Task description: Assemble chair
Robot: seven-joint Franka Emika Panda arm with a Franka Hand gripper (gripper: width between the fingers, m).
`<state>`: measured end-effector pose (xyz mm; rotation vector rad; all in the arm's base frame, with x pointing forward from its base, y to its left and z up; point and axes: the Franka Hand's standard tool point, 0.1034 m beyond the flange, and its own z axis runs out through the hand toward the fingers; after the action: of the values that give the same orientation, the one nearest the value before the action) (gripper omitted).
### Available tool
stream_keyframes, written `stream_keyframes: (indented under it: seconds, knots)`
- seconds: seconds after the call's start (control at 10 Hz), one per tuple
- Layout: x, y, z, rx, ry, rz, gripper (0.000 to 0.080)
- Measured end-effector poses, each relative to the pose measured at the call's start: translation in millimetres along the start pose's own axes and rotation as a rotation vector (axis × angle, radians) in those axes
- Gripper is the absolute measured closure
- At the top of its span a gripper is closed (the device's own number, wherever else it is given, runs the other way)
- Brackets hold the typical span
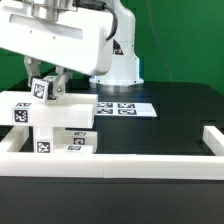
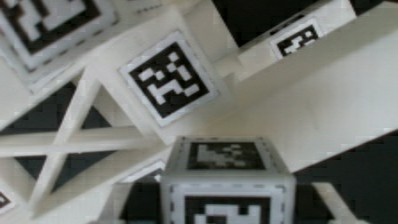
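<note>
Backing black table [image 1: 170, 115], green wall [image 1: 185, 40]

I find no words, brand names or numbers to read anywhere. The only signs I see are black-and-white square tags. Several sit on the white chair parts [image 1: 55, 125] stacked at the exterior view's left, one on top by the gripper and others on the faces turned to the camera. More lie on the marker board [image 1: 125, 107], just beside that stack on the black table. In the wrist view the tags [image 2: 173, 78] show large on the chair parts, their patterns blurred.
</note>
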<state>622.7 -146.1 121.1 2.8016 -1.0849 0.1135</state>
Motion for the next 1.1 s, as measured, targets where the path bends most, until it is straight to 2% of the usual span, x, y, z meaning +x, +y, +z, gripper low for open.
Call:
stream_keyframes:
  seconds: [0.6, 0.8, 0.9, 1.0, 1.1]
  knots:
    - [-1.8, -4.6, -0.3, 0.021, -0.012, 0.456, 0.0511]
    - [-2.0, -4.8, -0.1, 0.02, -0.012, 0.434, 0.0511]
    - [-2.6, -5.4, 0.3, 0.018, -0.01, 0.401, 0.0335]
    - [-4.9, -8.0, 1.5, 0.015, -0.01, 0.376, 0.0196]
    - [-6.8, -10.7, 1.6, 0.014, -0.01, 0.351, 0.0196]
